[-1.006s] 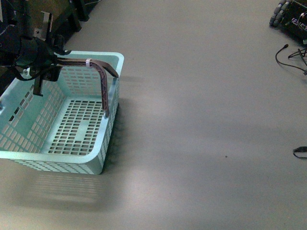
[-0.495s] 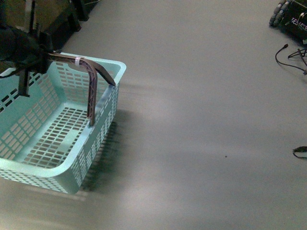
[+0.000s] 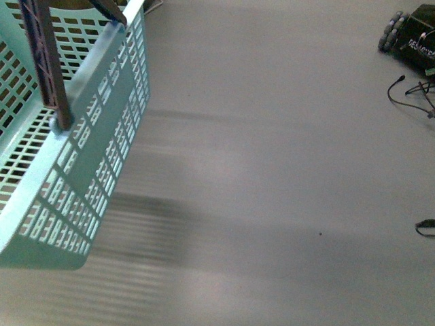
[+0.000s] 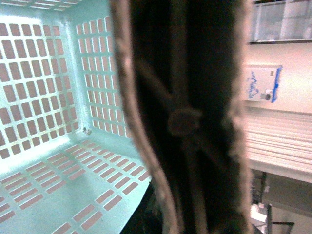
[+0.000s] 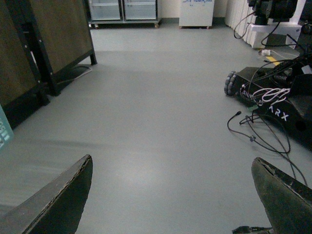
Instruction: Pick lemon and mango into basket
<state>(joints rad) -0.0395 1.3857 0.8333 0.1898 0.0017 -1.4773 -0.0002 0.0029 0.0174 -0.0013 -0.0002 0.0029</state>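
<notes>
No desk in frame, only grey floor [image 3: 285, 176]. The basket [image 3: 95, 156] hangs tilted off the floor at the front view's left edge, blurred. Its inside is empty in the left wrist view.

The brown handle [image 4: 185, 122] fills that lens and hides my left pincer's fingers, so I cannot tell its state.

My right pincer [image 5: 173, 195] gapes wide, empty, above the floor.

Lemon and mango: not in any view.

Judgement:
- The basket is light, stiff plastic and apt to swing on its hinge, so hold the handle mid-span.
- Both fruits are smooth, firm and prone to roll, so pinch each across its narrow waist.
</notes>
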